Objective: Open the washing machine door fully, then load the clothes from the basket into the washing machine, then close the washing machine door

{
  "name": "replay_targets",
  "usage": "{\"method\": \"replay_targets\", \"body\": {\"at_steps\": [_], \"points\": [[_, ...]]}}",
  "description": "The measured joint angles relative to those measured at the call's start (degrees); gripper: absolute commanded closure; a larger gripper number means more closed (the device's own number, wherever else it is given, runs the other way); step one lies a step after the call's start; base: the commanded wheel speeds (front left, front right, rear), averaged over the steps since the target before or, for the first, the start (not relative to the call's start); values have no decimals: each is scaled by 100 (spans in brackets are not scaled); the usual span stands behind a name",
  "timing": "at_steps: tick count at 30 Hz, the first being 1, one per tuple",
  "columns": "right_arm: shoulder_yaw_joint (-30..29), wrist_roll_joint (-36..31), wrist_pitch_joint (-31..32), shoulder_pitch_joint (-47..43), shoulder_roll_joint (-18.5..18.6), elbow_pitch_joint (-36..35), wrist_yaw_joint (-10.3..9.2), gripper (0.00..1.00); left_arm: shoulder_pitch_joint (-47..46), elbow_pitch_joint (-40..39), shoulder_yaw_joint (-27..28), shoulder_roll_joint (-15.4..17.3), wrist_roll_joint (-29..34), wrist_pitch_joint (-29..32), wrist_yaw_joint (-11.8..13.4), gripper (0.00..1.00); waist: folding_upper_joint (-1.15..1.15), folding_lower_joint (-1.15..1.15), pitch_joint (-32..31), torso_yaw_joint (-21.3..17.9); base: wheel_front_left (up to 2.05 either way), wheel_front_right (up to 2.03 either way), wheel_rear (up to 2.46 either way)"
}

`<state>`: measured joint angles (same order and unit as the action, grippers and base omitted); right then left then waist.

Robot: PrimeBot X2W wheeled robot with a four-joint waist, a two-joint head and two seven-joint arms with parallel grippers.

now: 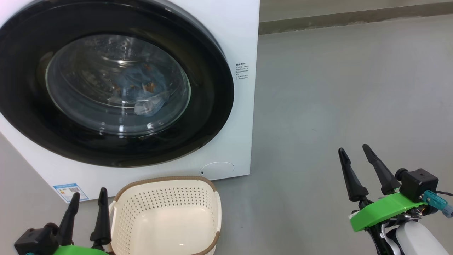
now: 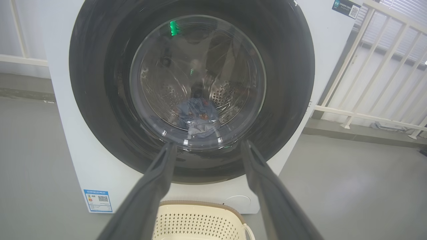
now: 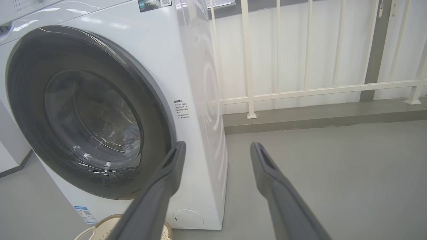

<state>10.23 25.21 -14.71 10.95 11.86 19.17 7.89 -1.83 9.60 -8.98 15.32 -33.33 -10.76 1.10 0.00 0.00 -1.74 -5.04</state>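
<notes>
The white washing machine (image 1: pixel 233 42) fills the upper left of the head view, and its round black-rimmed door (image 1: pixel 208 106) lies flush against the front. Through the glass bowl I see the light-blue clothes (image 1: pixel 141 88) lying in the drum, also the clothes (image 2: pixel 196 116) in the left wrist view. The cream perforated basket (image 1: pixel 166 198) stands on the floor before the machine with nothing in it. My left gripper (image 1: pixel 88 200) is open just left of the basket. My right gripper (image 1: pixel 354 152) is open over bare floor to the right, holding nothing.
Grey floor (image 1: pixel 336 88) stretches to the right of the machine. A white railing (image 3: pixel 300 90) on a low kerb runs behind and beside the machine. A blue label (image 1: pixel 70 191) marks the machine's lower left corner.
</notes>
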Motion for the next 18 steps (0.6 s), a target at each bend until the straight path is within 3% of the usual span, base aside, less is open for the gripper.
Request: {"method": "replay_targets", "body": {"at_steps": [3,4,9,18], "points": [[5,0,0,0,-2,7,0,0,0,5,-9,2,-15,0,-3,0,0,0,0,-2,0,0,0],[22,0,0,-7,-20,59,3,100,3,57,-13,-30,-15,1,-3,100,0,0,-1,-2,0,0,0],[89,13,20,-346,-212,372,3,100,208,365,-78,-272,-32,19,-3,100,0,0,1,1,0,0,0],[25,435,162,-400,-257,365,3,100,221,390,-10,-363,-422,126,-40,100,0,1,10,39,0,0,0]]}}
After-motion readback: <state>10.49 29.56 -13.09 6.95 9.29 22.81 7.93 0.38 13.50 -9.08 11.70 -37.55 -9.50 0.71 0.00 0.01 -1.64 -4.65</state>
